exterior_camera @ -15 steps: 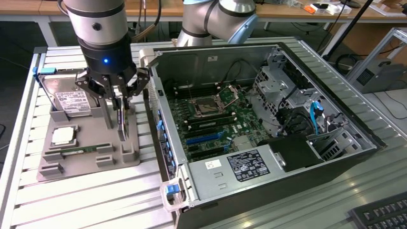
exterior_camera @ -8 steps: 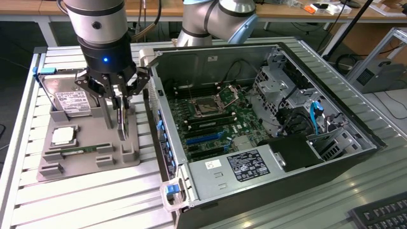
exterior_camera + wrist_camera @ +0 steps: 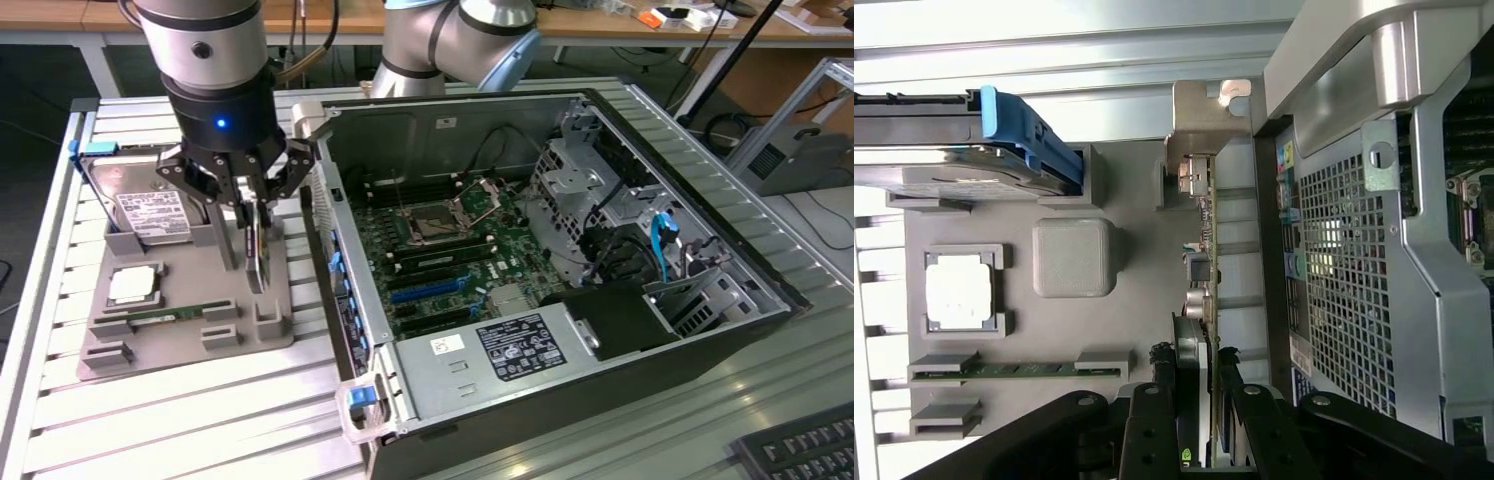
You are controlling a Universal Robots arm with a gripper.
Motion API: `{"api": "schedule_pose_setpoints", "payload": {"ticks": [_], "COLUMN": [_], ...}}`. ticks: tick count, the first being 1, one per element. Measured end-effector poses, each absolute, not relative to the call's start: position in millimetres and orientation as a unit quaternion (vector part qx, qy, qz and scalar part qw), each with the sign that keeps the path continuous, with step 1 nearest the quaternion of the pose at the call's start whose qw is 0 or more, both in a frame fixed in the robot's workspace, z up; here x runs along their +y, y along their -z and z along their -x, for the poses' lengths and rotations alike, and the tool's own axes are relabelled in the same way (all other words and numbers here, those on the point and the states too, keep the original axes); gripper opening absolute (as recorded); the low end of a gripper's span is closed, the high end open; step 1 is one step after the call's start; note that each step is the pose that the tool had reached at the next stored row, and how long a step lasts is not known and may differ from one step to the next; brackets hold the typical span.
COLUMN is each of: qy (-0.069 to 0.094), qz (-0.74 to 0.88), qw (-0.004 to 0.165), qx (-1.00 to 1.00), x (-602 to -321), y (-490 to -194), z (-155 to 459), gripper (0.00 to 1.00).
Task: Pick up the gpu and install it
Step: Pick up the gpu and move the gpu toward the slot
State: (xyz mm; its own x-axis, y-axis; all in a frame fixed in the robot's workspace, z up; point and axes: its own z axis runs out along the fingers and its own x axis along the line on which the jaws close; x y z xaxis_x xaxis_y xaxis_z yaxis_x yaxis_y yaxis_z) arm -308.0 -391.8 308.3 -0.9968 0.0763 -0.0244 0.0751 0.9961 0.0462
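Claw (image 3: 248, 238) is straight over the gpu (image 3: 258, 262) and has its two fingers closed on the card's top edge, one on each flat face, so it's pinching it, not hanging open. The wrist view shows the same thing: claw (image 3: 1206, 358) straddling the thin gpu (image 3: 1200, 262).

The card hangs upright from the claw above the grey holder tray (image 3: 200, 272), along the tray edge closest to the computer case (image 3: 441, 112). So there's no offset between claw and card, it's directly below and between the fingers. The long axis runs parallel to the case's side wall, from the table's (image 3: 187, 425) near edge toward its far edge. The silvery bracket end (image 3: 1200, 118) points toward the far edge, by the case's far corner, and the claw is gripping further back along the card from it.

The bottom edge has come out of its slot, looks clear above the holder to me.

Further out on the same tray: hard drive (image 3: 147, 208) at the far corner, processor (image 3: 131, 286) mid tray, memory stick (image 3: 160, 317) toward the near edge. The motherboard (image 3: 441, 255) sits open inside the case.
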Motion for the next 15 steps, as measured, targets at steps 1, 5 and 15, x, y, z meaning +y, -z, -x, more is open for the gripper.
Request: {"api": "schedule_pose_setpoints", "payload": {"ticks": [1, 5, 15], "qy": [-0.023, -0.025, -0.027], "qz": [-0.038, -0.038, -0.038], "qw": [0.013, 0.013, 0.013], "qx": [0.999, 0.999, 0.999], "x": [-391.8, -393.1, -395.0], "y": [-308.5, -309.8, -309.7], "z": [308.0, 308.0, 308.0], "gripper": [0.27, 0.27, 0.27]}}
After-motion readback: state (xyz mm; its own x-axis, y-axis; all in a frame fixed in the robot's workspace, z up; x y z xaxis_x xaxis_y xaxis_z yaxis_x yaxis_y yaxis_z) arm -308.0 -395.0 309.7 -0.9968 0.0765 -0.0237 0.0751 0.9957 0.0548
